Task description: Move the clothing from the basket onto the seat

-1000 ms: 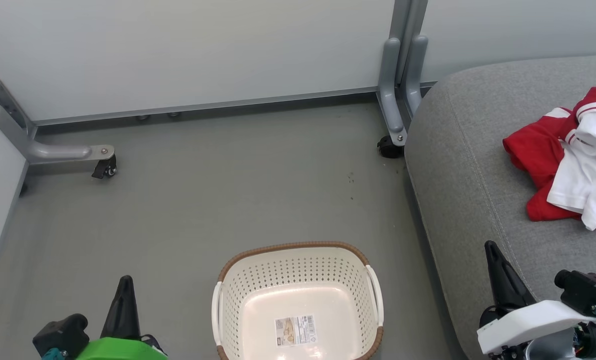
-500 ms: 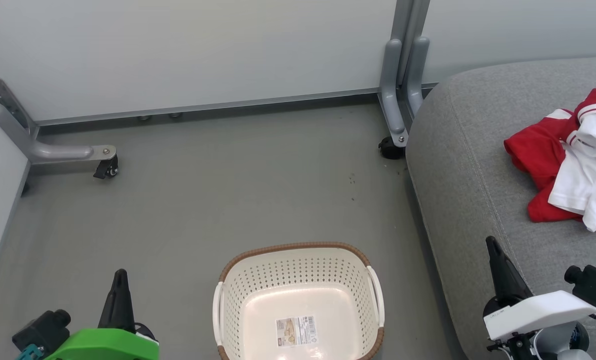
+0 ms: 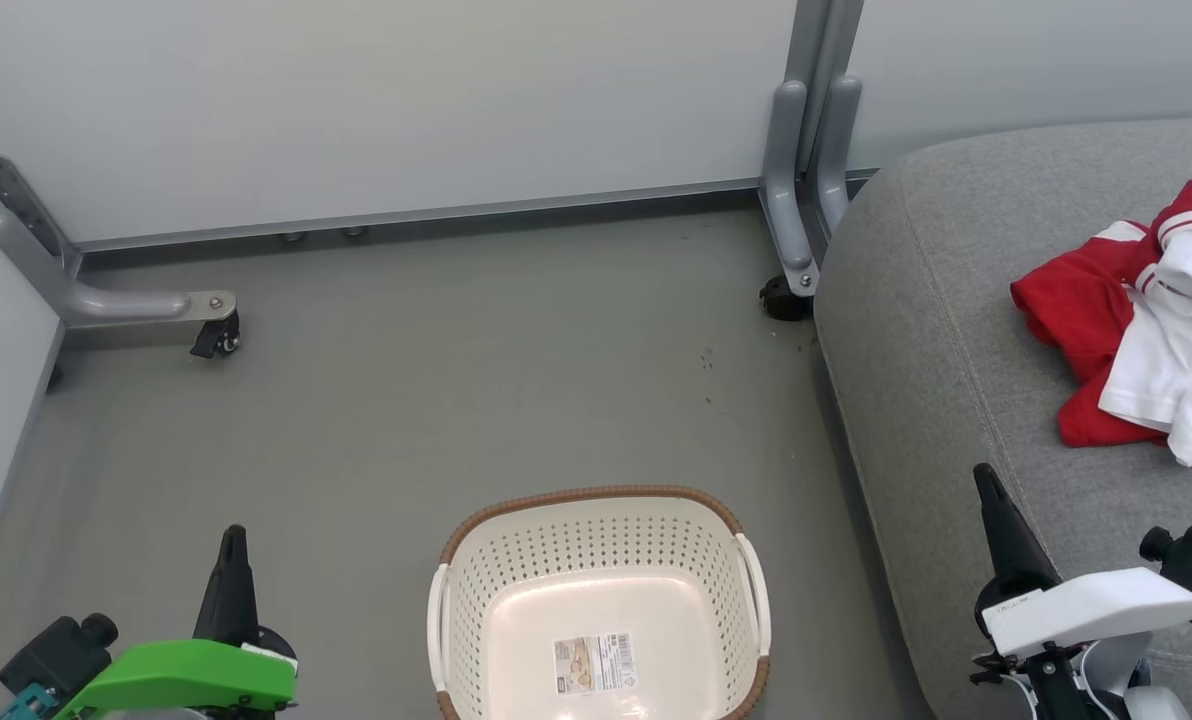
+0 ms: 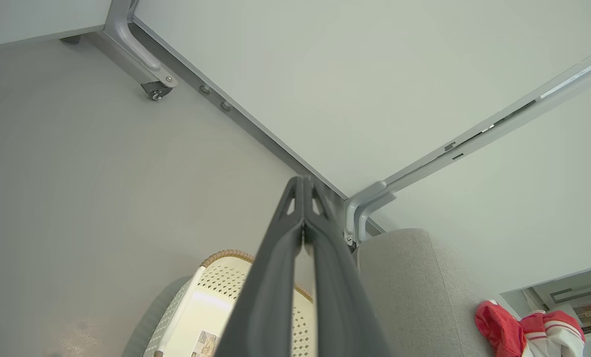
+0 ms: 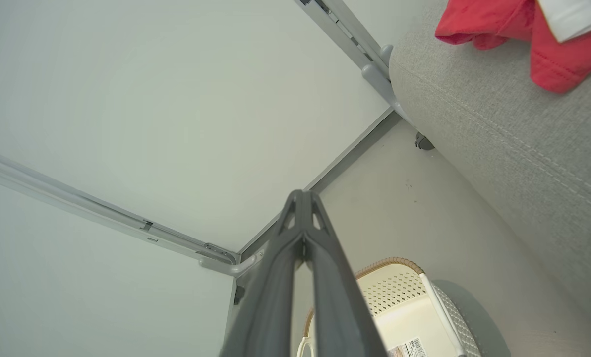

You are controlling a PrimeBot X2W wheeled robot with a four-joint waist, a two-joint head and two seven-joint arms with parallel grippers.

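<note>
While left tool (image 3: pixel 233 534) and right tool (image 3: pixel 983 474) are closed | floor (image 3: pixel 456 380) (grey): basket (image 3: pixel 596 494) | seat (image 3: pixel 936 350): clothing (image 3: pixel 1066 310)

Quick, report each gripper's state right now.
Left gripper: shut, holding nothing.
Right gripper: shut, holding nothing.

Cream basket (image 3: pixel 596 545) dotted with small holes, brown and woven along the top. Grey woven seat (image 3: pixel 916 330). Red and white clothing (image 3: pixel 1066 305), thin red stripes on the white. Dull grey floor (image 3: pixel 406 400).
</note>
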